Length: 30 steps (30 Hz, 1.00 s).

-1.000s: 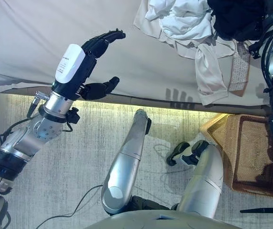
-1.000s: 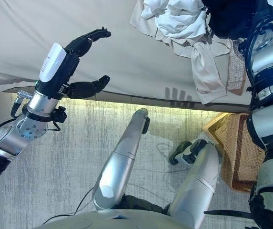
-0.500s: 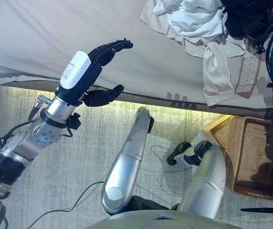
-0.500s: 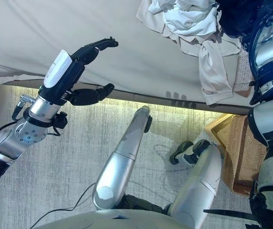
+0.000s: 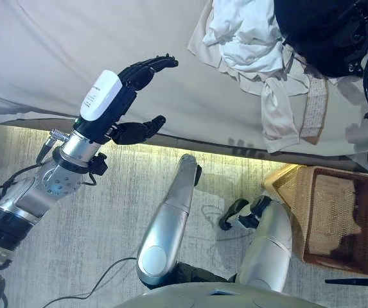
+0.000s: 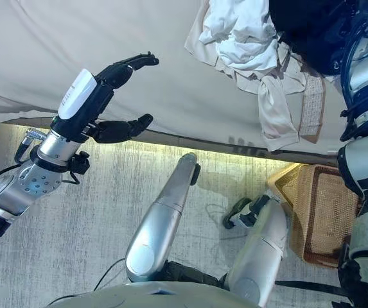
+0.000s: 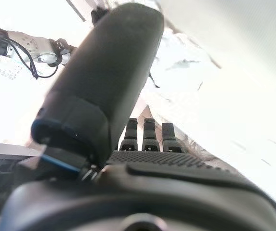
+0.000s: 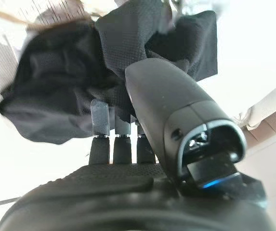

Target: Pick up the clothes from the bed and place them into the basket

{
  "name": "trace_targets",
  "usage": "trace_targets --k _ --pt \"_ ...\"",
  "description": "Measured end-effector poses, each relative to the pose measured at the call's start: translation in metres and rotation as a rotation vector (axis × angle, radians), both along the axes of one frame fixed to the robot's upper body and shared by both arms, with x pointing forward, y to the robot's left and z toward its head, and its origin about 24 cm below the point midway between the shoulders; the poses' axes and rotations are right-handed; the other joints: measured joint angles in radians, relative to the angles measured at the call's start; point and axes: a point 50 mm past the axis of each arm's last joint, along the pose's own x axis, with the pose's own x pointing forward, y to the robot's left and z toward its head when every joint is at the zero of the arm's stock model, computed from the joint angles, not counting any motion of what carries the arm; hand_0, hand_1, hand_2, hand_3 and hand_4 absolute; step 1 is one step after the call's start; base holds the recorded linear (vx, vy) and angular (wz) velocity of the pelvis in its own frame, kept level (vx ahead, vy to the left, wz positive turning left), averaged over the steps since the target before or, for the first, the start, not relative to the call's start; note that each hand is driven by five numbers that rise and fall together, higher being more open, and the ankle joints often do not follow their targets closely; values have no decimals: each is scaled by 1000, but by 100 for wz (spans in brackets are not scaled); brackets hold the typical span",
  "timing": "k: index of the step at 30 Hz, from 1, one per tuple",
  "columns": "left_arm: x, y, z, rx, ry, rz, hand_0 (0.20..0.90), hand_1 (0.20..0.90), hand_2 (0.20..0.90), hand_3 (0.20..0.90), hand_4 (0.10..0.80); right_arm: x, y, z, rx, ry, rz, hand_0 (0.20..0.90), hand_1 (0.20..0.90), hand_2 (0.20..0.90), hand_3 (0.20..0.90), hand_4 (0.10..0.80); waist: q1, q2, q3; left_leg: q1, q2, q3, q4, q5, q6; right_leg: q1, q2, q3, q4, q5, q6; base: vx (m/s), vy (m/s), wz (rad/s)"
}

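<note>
The right hand (image 8: 128, 159) is the one at the clothes: in its own wrist view a black garment (image 8: 65, 86) lies bunched directly ahead of it, with the fingers running into the cloth and the thumb over it, and they have just closed on it. From the head views that black garment sits at the far right of the bed (image 5: 55, 58), touching a heap of white clothes (image 5: 248, 38), from which a pale piece hangs over the bed's edge. The basket (image 5: 328, 218) stands on the floor below and nearer the robot, on the same right side, so the carry should run from the bed's edge down and back towards the robot. The left hand (image 5: 129, 83) hovers spread and empty over bare sheet, well apart from the pile.
</note>
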Motion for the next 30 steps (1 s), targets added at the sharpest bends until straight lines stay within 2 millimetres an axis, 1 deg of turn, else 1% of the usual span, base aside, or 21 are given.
trace_targets --k 2,3,5,7,8,10,11,12,13,16,18,19,21,22,23,25,26,27,28,29,30 --pt "0 -1 1 0 7 -10 900 900 900 900 800 -2 -5 -1 -3 7 -11 300 300 300 200 100 0 -6 -1 39 2 9 -32 0 2 38 1 -4 -34 4 -3 90 25 -2" --pt "0 -1 1 1 15 -15 900 900 900 900 800 -4 -8 -1 -9 14 -20 300 300 300 200 100 3 -10 -1 65 2 15 -52 1 3 64 2 -4 -57 18 10 103 10 -3" --pt "-1 -2 3 -1 32 -32 900 900 900 900 800 -9 -17 1 -11 17 -37 300 300 300 200 100 2 -15 -1 125 2 26 -83 -5 12 128 3 -8 -105 37 18 116 2 -3" --pt "-1 -2 6 3 44 -44 900 900 900 900 800 -13 -23 1 -6 20 -46 300 300 300 200 100 5 -23 -4 172 4 33 -112 -5 12 178 7 -13 -145 57 36 28 0 -1" --pt "-1 -2 8 0 43 -45 900 900 900 900 800 -14 -24 2 -9 18 -49 300 300 300 200 100 4 -28 -6 178 5 36 -116 -5 12 184 7 -12 -152 58 35 0 0 0" --pt "0 0 13 -9 40 -41 900 900 900 900 800 -17 -26 5 -21 8 -49 300 300 300 200 100 3 -34 -5 212 21 44 -140 -6 13 219 19 -18 -192 80 29 16 34 -11" --pt "2 1 14 -8 48 -30 900 900 900 900 800 -17 -26 5 -21 11 -47 300 300 300 200 100 2 -36 -5 239 25 46 -157 -6 14 247 24 -24 -217 89 31 48 43 -16" --pt "3 2 13 -7 56 -22 900 900 900 900 800 -17 -26 4 -21 16 -43 300 300 300 200 100 -2 -37 -5 267 37 52 -182 -3 17 271 29 -26 -242 108 23 -4 53 -20" --pt "5 3 13 -5 69 -8 900 900 900 900 800 -16 -27 1 -19 31 -34 300 300 300 200 100 -3 -37 -6 314 38 61 -222 -4 26 317 36 -35 -289 120 23 -18 44 -19" --pt "7 4 17 -9 65 6 900 900 900 900 800 -20 -31 -1 -13 24 -29 300 300 300 200 100 -9 -45 -10 396 42 82 -300 11 31 386 48 -32 -373 148 36 1 32 -16" --pt "7 4 22 -8 47 6 900 900 900 900 800 -24 -37 1 -7 20 -38 300 300 300 200 100 -13 -47 -11 421 56 88 -325 14 30 411 55 -33 -409 159 37 26 44 -12" --pt "8 5 24 -4 44 16 900 900 900 900 800 -26 -39 1 11 12 -35 300 300 300 200 100 -12 -53 -15 453 57 95 -355 19 32 438 65 -32 -447 174 39 31 57 -17" --pt "10 8 25 -3 51 39 900 900 900 900 800 -29 -42 3 7 0 -35 300 300 300 200 100 -18 -58 -18 515 69 112 -414 33 33 493 78 -29 -516 204 57 49 69 -25" --pt "10 8 25 -1 57 48 900 900 900 900 800 -31 -43 5 12 -11 -31 300 300 300 200 100 -22 -60 -19 551 71 122 -453 40 34 524 84 -27 -557 219 61 54 61 -23" --pt "11 9 25 2 62 52 900 900 900 900 800 -32 -45 5 19 -17 -31 300 300 300 200 100 -29 -67 -29 578 70 128 -486 49 37 549 89 -27 -595 234 66 49 51 -18" --pt "11 9 25 3 66 57 900 900 900 900 800 -33 -47 0 18 -9 -32 300 300 300 200 100 -35 -93 -76 581 70 137 -529 63 35 547 95 -26 -637 250 69 46 38 -13" --pt "12 9 26 3 65 63 900 900 900 900 800 -34 -49 0 20 -11 -31 300 300 300 200 100 -36 -107 -91 597 71 144 -555 78 36 556 102 -24 -667 269 71 55 41 -18" --pt "13 10 26 5 72 73 900 900 900 900 800 -35 -49 1 38 -19 -19 300 300 300 200 100 -49 -111 -90 646 74 148 -603 97 35 603 111 -28 -719 300 73 63 51 -19" --pt "15 10 21 9 101 87 900 900 900 900 800 -34 -49 -4 59 -9 -1 300 300 300 200 100 -58 -115 -96 704 72 151 -668 127 38 655 116 -32 -781 330 82 40 32 -14" --pt "15 11 16 7 120 95 900 900 900 900 800 -35 -50 -9 63 -1 5 300 300 300 200 100 -65 -122 -142 717 70 162 -709 133 40 668 124 -33 -831 341 85 24 32 -14" --pt "16 11 16 -3 122 96 900 900 900 900 800 -37 -53 -10 64 -4 4 300 300 300 200 100 -69 -129 -186 714 70 173 -735 134 40 670 127 -32 -873 349 94 29 24 -14"
